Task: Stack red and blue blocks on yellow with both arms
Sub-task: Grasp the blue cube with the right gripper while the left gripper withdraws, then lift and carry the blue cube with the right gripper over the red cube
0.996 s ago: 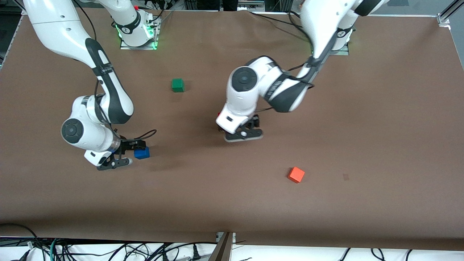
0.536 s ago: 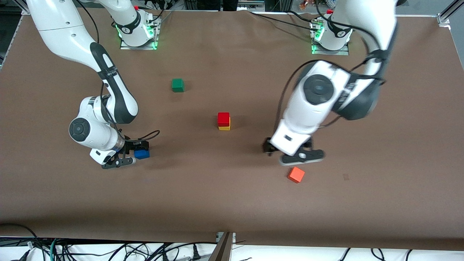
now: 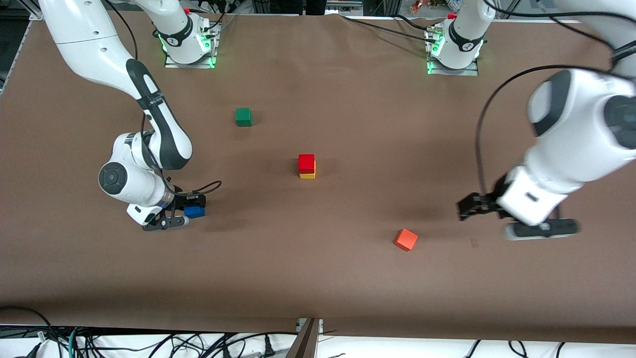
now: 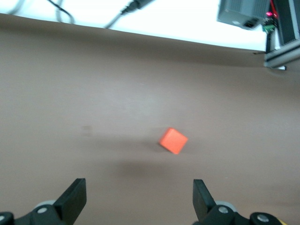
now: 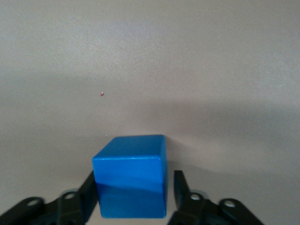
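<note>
The red block [image 3: 306, 162] sits on top of the yellow cube [image 3: 308, 175] at the middle of the table. The blue block [image 3: 194, 212] rests on the table toward the right arm's end. My right gripper [image 3: 194, 206] is low around it. In the right wrist view the blue block [image 5: 130, 176] is between the fingers of the right gripper [image 5: 133, 190]; one finger is against it and a small gap shows at the other. My left gripper [image 3: 472, 206] is open and empty, over bare table toward the left arm's end. It shows wide open in its wrist view [image 4: 138, 201].
An orange cube [image 3: 406, 239] lies nearer the front camera than the stack, close to the left gripper; it also shows in the left wrist view [image 4: 173, 140]. A green cube [image 3: 243, 117] lies farther back, toward the right arm's base.
My left arm swung away from the middle toward its own end of the table, leaving the red block on the yellow cube. My right gripper stayed at the blue block, shifting slightly.
</note>
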You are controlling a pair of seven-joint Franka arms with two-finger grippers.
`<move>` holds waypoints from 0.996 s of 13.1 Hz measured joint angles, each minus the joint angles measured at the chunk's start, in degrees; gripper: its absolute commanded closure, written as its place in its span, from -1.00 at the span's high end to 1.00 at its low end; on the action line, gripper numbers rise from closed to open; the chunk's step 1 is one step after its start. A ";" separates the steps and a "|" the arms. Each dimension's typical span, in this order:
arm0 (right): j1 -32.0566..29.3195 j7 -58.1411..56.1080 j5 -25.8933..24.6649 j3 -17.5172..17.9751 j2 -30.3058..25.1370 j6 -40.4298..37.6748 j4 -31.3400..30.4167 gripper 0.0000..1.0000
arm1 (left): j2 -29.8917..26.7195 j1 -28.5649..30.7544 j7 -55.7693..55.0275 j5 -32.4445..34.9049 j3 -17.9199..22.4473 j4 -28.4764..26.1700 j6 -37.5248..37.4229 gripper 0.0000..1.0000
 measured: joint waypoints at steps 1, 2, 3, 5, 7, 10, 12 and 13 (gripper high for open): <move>0.03 0.00 0.02 0.01 -0.05 -0.47 0.45 -0.45 | -1.84 0.83 0.71 -0.05 0.84 -0.33 -2.68 1.00; 0.16 0.02 0.02 0.07 -0.10 -2.10 1.51 -0.45 | -3.72 1.05 2.39 -0.08 2.09 -0.77 -5.14 1.00; 0.53 0.58 0.06 0.12 -0.18 -4.93 3.24 -0.46 | -5.56 1.07 4.98 -0.10 3.42 -1.36 -7.30 1.00; 1.85 3.69 0.14 0.18 -0.57 -12.00 7.53 -0.46 | -9.87 1.14 8.20 -0.25 5.82 -4.15 -10.94 1.00; 3.95 8.66 0.25 0.28 -2.01 -17.04 9.76 -0.46 | -14.80 1.77 9.10 -0.32 6.89 -9.46 -12.64 1.00; 7.57 18.90 0.75 1.94 -5.67 -22.79 10.30 -0.45 | -19.61 3.46 10.40 -0.35 7.21 -15.90 -12.68 1.00; 8.42 26.92 0.95 6.33 -8.00 -23.98 10.27 -0.45 | -19.98 3.69 10.83 -0.37 7.25 -17.02 -12.60 1.00; 8.56 30.70 0.97 8.79 -8.99 -24.37 10.16 -0.45 | -19.73 3.69 10.87 -0.37 7.23 -17.29 -12.51 1.00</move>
